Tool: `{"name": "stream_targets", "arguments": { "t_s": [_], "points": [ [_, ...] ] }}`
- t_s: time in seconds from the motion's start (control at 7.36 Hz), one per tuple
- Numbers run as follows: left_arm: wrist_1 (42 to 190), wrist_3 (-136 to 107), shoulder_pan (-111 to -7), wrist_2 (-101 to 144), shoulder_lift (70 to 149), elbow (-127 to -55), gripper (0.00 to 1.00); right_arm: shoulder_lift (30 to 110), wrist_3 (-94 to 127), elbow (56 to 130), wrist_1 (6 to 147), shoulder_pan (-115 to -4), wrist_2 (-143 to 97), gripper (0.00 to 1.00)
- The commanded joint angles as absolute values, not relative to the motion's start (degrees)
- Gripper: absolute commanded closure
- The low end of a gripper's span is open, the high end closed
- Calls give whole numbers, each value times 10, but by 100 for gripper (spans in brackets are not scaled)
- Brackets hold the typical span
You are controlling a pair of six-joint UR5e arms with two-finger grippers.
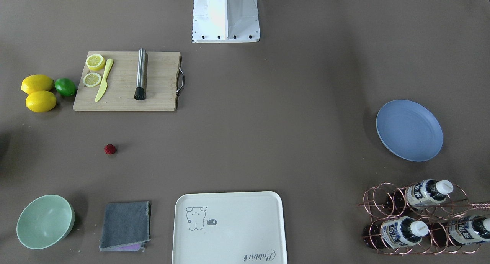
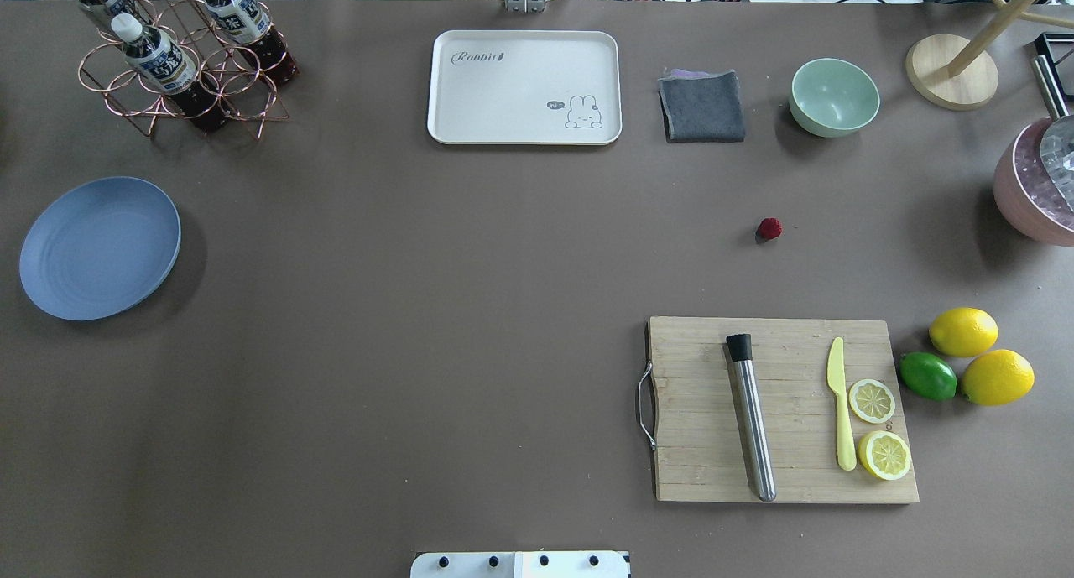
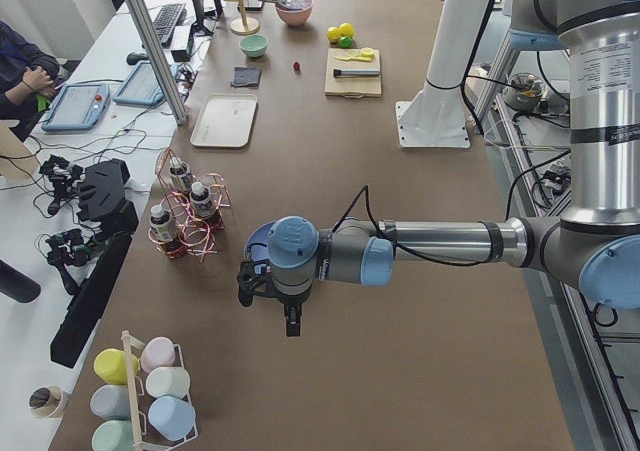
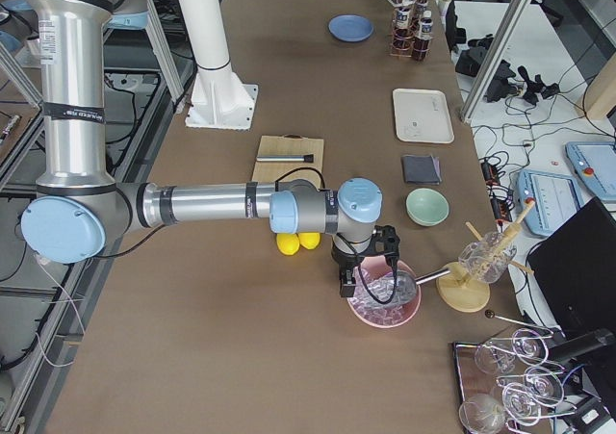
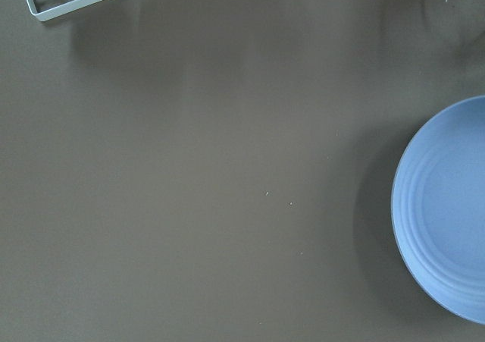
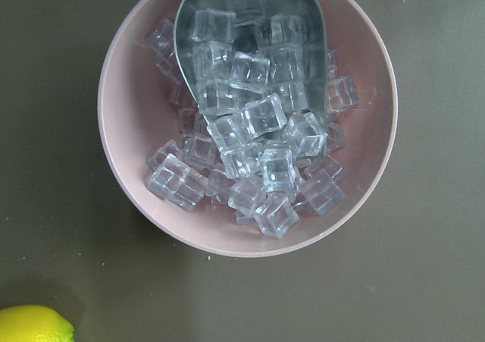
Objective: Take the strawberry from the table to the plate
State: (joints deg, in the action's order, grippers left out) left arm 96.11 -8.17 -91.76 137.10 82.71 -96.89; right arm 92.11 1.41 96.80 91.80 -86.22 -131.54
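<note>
We see a broad, matte grey-brown surface (image 2: pixel 419 309) that carries everything. Our landmark is the rectangular wooden cutting board (image 2: pixel 696 377) with a metal handle, lying on the robot's right half of the surface.

The round, shallow periwinkle-blue plate (image 2: pixel 99 247) with faint concentric rings sits well apart from the board, towards the robot's left end. A round pink bowl (image 2: pixel 1028 196) filled with clear ice cubes (image 6: pixel 250 130) and a metal scoop (image 6: pixel 303 8) stands off the board's opposite side. It is out beyond the two yellow lemons (image 2: pixel 963 331), which lie just beside the board's short edge.

The small strawberry (image 2: pixel 769 229) is round, dark red and bumpy-skinned, far smaller than either lemon. It lies bare on the surface off the board's long edge that faces away from the robot. It is near the board but apart from it, and it touches nothing.

The left arm's fingers (image 3: pixel 291 321) hang above the surface just beside the plate, well apart from the board and from the strawberry. The right arm's fingers (image 4: pixel 346 282) hang over the pink bowl, past the lemons from the board, and the strawberry lies well clear of them too. Both pairs show only in the side views, so we cannot tell how wide they stand, but both hold nothing.
</note>
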Motion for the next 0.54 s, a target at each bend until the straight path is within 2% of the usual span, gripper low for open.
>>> {"name": "stream_targets", "arguments": {
  "t_s": [0.0,0.41],
  "points": [
    [960,-82,-918,1371,814,-990,2,921,14,969,918,-862,-1316,0],
    [961,-82,-918,1368,803,-999,2,921,14,966,918,-862,-1315,0]
  ]
}}
